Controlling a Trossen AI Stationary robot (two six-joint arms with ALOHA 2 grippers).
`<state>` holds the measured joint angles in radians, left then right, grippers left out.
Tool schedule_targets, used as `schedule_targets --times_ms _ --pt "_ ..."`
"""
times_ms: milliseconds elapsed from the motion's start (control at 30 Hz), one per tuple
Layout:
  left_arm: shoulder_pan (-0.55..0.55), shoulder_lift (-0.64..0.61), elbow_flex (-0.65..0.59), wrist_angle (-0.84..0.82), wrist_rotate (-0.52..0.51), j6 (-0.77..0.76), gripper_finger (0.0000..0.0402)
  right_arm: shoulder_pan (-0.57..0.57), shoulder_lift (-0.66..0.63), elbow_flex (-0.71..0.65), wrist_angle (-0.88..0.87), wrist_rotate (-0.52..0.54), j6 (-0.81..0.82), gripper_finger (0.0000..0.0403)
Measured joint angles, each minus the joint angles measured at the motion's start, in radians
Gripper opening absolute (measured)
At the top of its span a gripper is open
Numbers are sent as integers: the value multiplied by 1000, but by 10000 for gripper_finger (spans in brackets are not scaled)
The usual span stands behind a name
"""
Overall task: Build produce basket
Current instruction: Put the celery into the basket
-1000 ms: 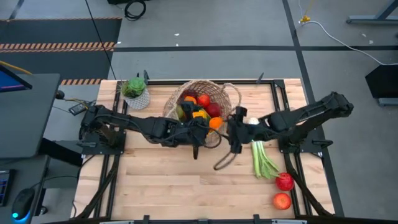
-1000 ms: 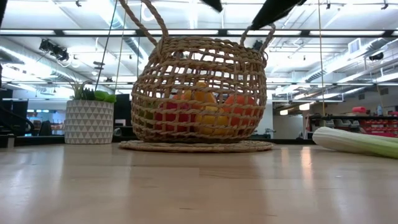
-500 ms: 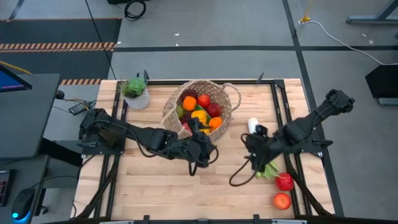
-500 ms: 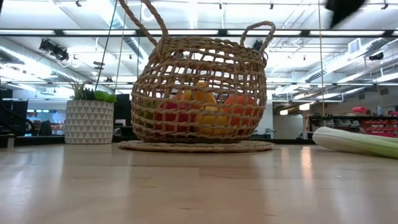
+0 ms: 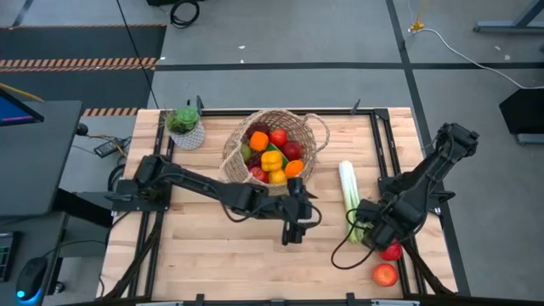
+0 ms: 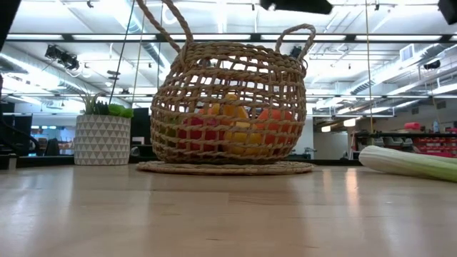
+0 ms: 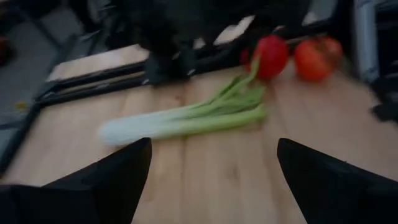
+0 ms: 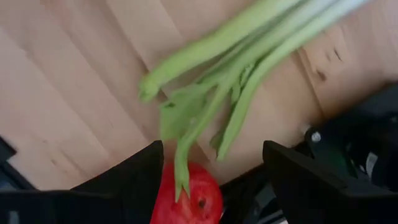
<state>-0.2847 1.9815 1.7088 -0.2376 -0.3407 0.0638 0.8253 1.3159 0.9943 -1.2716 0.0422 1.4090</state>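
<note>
A pale wooden counter (image 5: 212, 255) stands on a grey floor, and the basket (image 5: 274, 146) sits toward its far edge, already stocked with fruit (image 5: 272, 159). A moment ago both arms were crowded against the basket's near rim; now they have drawn off. The left end effector (image 5: 291, 235) has swung out over bare wood on the near side of the basket, its fingers spread wide and empty, facing the leek (image 7: 186, 118). The right end effector (image 5: 371, 235) has gone further, to the right of the basket, and hangs open and empty over the leek's leafy end, with a red apple (image 8: 186, 202) just under it. This looks like the end of one delivery and the start of the next pick.

Still outside the basket are the leek, that apple and a second apple (image 5: 385, 274) beside it, all well right of the basket. The leek's leaves lie against the first apple, which may crowd a grasp there. A potted plant (image 5: 184, 126) stands left of the basket, clear of the work.
</note>
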Motion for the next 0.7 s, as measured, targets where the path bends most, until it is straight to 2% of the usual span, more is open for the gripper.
schedule_targets --times_ms 167,433,533,700 --pt "8 33 0 71 122 -2 354 19 0 -36 9 85 25 279" --pt "-11 33 0 45 133 -34 354 9 0 -140 15 235 49 279" --pt "-27 33 0 47 134 -34 354 -10 0 -209 23 241 90 279" --pt "-48 33 0 49 135 -48 354 -52 0 -293 71 177 108 279"
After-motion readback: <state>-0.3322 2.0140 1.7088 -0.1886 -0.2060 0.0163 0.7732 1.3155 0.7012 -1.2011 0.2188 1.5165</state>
